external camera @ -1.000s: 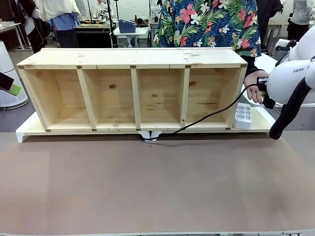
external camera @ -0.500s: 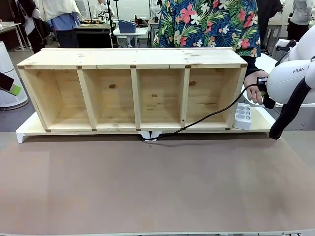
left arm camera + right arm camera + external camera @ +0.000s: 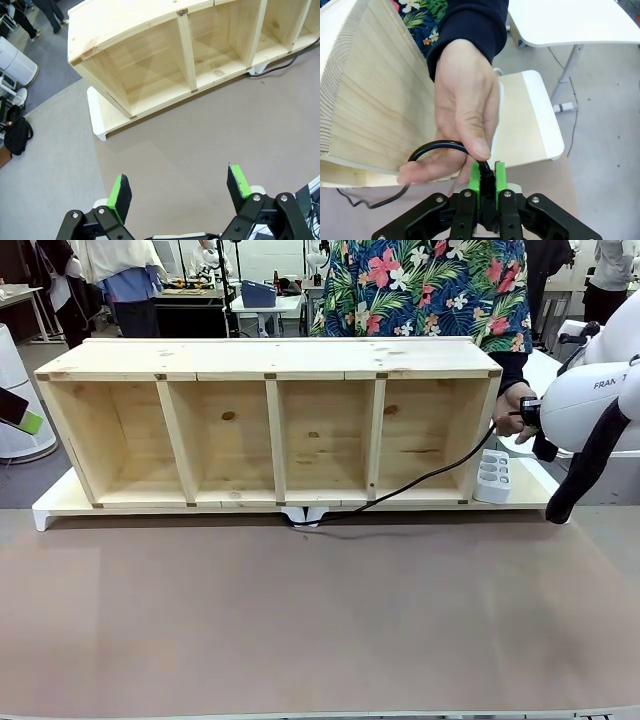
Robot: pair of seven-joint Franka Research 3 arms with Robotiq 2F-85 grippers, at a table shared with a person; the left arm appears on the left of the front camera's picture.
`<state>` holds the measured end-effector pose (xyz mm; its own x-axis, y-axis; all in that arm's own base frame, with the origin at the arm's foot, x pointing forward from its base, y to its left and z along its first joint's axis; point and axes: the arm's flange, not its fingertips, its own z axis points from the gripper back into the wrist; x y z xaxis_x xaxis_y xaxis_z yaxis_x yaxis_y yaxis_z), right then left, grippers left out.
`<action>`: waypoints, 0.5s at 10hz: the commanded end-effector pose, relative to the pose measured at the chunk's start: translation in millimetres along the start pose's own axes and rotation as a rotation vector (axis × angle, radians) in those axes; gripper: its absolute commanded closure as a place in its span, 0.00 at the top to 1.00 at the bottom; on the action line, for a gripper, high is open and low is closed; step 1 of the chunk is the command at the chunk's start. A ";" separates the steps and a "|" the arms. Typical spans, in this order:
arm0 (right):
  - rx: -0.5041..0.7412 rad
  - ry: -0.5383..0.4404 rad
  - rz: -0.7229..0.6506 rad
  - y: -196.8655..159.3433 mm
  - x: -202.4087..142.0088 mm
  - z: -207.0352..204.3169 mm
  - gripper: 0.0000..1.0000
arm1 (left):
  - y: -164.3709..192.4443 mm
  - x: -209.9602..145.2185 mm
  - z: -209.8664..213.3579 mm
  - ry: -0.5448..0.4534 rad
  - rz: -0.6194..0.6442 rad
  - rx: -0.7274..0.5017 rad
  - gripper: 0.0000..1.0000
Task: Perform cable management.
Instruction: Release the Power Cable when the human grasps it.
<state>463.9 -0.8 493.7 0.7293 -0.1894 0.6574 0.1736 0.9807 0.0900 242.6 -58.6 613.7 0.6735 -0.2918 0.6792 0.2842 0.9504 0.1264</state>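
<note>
Right hand (image 3: 486, 182) clamped on the cable (image 3: 432, 146), probably at the plug; person's hand (image 3: 462, 115) steadies it for handover. Left hand (image 3: 181, 190) apart, idle.

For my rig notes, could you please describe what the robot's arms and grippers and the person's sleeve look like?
The right arm is glossy white with dark lettering and a black hose. Both the left gripper and the right gripper have black linkages with silver bolts and green pads. The person's sleeve is navy, worn under a floral shirt.
</note>
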 end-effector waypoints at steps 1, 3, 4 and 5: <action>-0.002 -0.008 0.016 4.5 -0.3 -1.6 0.15 | 0.9 1.0 -0.6 -0.006 0.004 -0.001 1.00; -0.006 -0.012 0.033 4.4 -2.9 -1.3 0.15 | 0.9 1.0 -0.6 -0.006 0.004 -0.001 1.00; -0.001 -0.027 0.030 2.8 -1.3 -1.1 0.03 | 0.9 1.0 -0.6 -0.006 0.004 -0.001 1.00; 0.001 -0.028 0.028 1.5 -0.2 -0.6 0.00 | 0.9 1.0 -0.6 -0.006 0.004 -0.001 1.00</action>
<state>463.5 0.8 492.4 0.7312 -0.1761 0.6590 0.1633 0.9832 0.0815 242.6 -58.6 613.7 0.6735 -0.2918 0.6792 0.2842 0.9504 0.1264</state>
